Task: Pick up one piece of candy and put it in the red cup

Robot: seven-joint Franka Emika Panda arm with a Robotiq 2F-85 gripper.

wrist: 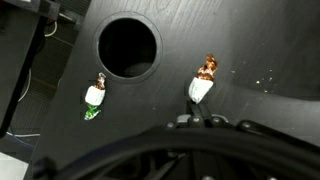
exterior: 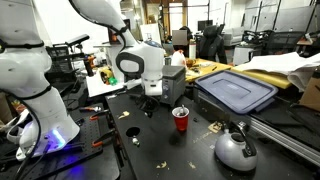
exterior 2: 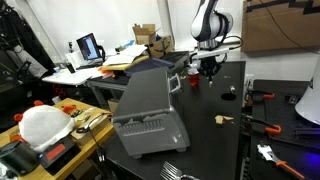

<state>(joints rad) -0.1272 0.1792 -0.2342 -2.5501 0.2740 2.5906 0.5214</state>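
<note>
Kettle (exterior: 235,150) near red cup (exterior: 180,119); gripper (exterior: 150,108) holding candy (wrist: 201,88).

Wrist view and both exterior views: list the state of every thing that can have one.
Small red plastic party cup: upright, mouth open.
Orange-tipped wrapped candy: held by its other end in the gripper, off the table.
Green-tipped wrapped candy: lying flat on the table, loose.
Robotiq gripper: above the table, shut on the orange-tipped candy.
Grey metal kettle: upright.
</note>
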